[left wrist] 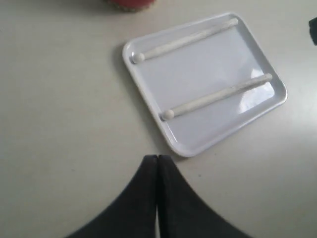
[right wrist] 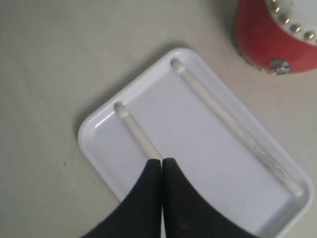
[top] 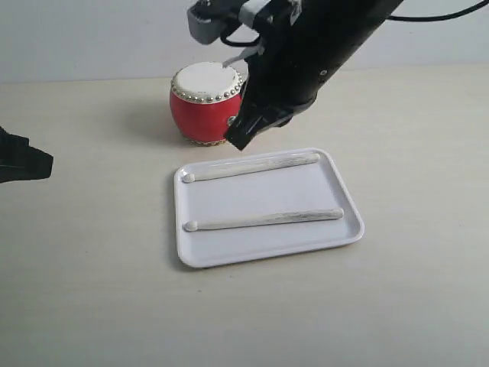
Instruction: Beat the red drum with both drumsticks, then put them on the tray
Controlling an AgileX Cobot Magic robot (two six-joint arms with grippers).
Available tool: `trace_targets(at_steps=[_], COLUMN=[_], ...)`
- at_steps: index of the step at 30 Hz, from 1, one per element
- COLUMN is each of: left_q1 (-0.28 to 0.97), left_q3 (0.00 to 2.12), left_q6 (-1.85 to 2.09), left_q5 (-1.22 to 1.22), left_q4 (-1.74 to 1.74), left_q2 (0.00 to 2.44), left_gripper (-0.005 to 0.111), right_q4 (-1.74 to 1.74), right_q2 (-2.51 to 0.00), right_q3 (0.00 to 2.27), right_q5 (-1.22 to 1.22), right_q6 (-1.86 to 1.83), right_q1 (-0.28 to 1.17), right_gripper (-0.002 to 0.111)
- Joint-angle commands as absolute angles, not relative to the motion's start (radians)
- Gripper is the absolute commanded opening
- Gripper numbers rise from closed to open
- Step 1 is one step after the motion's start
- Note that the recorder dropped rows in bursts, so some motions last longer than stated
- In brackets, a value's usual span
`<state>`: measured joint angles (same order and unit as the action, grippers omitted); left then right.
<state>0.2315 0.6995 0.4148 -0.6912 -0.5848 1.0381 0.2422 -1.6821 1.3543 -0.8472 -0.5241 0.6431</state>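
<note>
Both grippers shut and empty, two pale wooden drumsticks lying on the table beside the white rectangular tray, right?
No: the pale wooden drumsticks lie inside the white rectangular tray, not beside it, as the exterior view shows. The rest holds.

Bare table (top: 92,290) left and front of tray (top: 260,200), red drum (top: 197,115) and right arm (top: 321,53) crowding its far side
</note>
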Motion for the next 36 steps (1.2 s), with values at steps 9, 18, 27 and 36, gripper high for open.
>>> trace_targets(at_steps=[9,18,27,36], left_q1=[0.229,0.229,0.229,0.229], left_q3=[0.451,0.438,0.438,0.438], left_q6=[0.495,0.493,0.493,0.493], left_q5=[-0.437,-0.435,-0.435,-0.435], left_q4=[-0.614,-0.613,-0.613,-0.613], left_q2=[0.793,0.767,0.767,0.767], left_gripper=[0.000,0.000,0.000,0.000], right_q4=[0.277,0.247,0.234,0.234], right_q2=[-1.418,-1.322,-1.321,-1.321], right_q3=[1.353,1.353,1.353,1.353], right_q5=[-0.820,-0.862,-0.925,-0.925], right_q6=[-0.551,-0.553,-0.547,-0.547], right_q1=[0.643,0.643,0.643,0.643], right_gripper=[0.000,0.000,0.000,0.000])
